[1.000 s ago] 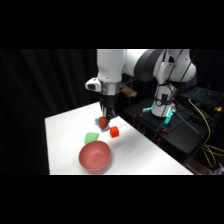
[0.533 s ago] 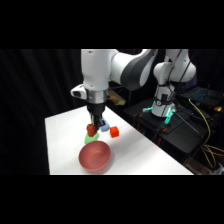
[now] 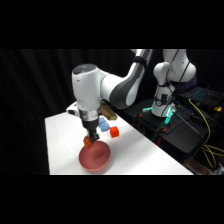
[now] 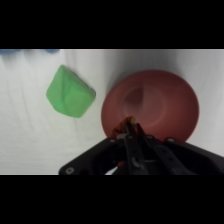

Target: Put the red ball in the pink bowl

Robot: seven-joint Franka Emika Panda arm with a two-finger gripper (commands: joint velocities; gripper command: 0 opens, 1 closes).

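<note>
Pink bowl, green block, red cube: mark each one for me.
pink bowl [image 4: 175,95]: wrist view, on the inner wall right of centre.
green block [image 4: 70,92]: wrist view, on its top face.
red cube [image 3: 114,132]: side view, on its front face.

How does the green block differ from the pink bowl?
The green block is faceted and angular; the pink bowl is round and hollow. The block is bright green and much smaller; the bowl is salmon-pink and far wider. The gripper hangs over the bowl's rim, not the block. Both rest on the white table.
</note>
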